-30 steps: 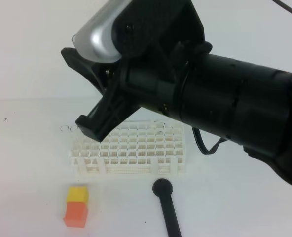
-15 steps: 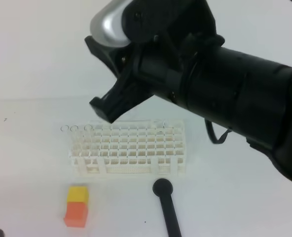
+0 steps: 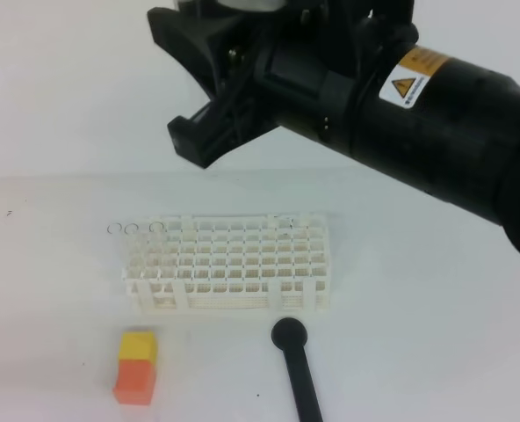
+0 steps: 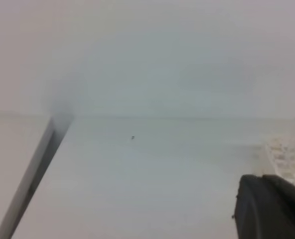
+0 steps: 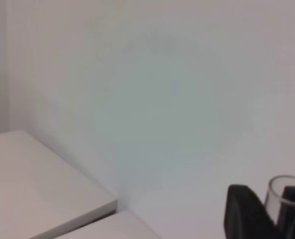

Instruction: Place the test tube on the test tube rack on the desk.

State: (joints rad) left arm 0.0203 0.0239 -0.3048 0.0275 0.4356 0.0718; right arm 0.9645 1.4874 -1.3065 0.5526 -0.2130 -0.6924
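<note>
The right fingers [image 5: 247,211] are dark, and a clear test tube [image 5: 286,188] stands with its round rim up between them, apparently held. In the high view the right gripper [image 3: 209,105] hangs above the far side of the rack [image 3: 229,264], well clear of it. A yellow warning-triangle label [image 3: 412,75] sits on the black arm [image 3: 453,132]; its print is too small to read. The rack stands on the white tabletop [image 3: 49,308], three clear rims [image 3: 133,229] at its far left. Nearer lie a yellow-and-orange block stack [image 3: 136,367] and a black rod [image 3: 297,369]. The left fingers [image 4: 269,206] show only as one dark edge, so I cannot tell their spread.
</note>
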